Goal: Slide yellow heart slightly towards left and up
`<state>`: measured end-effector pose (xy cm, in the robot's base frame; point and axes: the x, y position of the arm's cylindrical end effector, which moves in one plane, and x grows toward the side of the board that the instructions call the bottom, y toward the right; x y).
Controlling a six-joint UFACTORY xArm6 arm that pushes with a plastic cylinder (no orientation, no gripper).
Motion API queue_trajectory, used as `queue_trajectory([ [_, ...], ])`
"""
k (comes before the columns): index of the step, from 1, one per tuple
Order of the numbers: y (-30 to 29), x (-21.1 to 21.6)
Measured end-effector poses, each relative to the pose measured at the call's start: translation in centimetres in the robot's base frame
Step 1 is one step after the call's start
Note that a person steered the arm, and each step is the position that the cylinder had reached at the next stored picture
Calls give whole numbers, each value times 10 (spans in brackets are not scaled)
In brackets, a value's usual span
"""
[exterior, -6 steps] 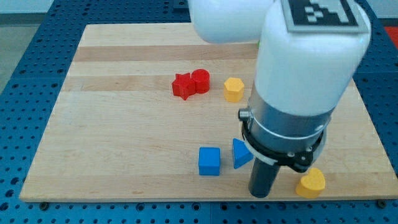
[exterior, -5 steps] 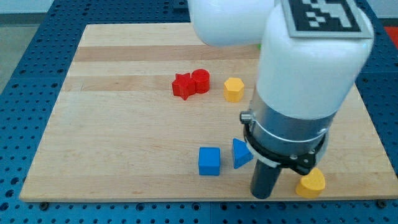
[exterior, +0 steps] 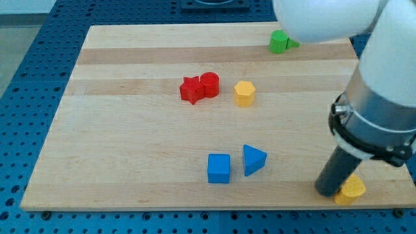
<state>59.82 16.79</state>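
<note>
This is a robotics lab, set up as a test bench. A pale wooden table [exterior: 130, 156] lies on a blue metal base plate [exterior: 26, 78] drilled with a regular grid of holes, the sort used for bolting down equipment. A large white and grey robot arm [exterior: 377, 97] reaches in from the view's right. The only things on the wood are small plain coloured blocks, such as a blue cube [exterior: 219, 168] and a red star [exterior: 191, 89], which look like test pieces and not household or shop goods.
</note>
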Motion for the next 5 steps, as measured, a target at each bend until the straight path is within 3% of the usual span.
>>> queue_trajectory([
  [1, 6, -49],
  [2, 47, -61],
  [3, 138, -3],
  [5, 135, 20],
])
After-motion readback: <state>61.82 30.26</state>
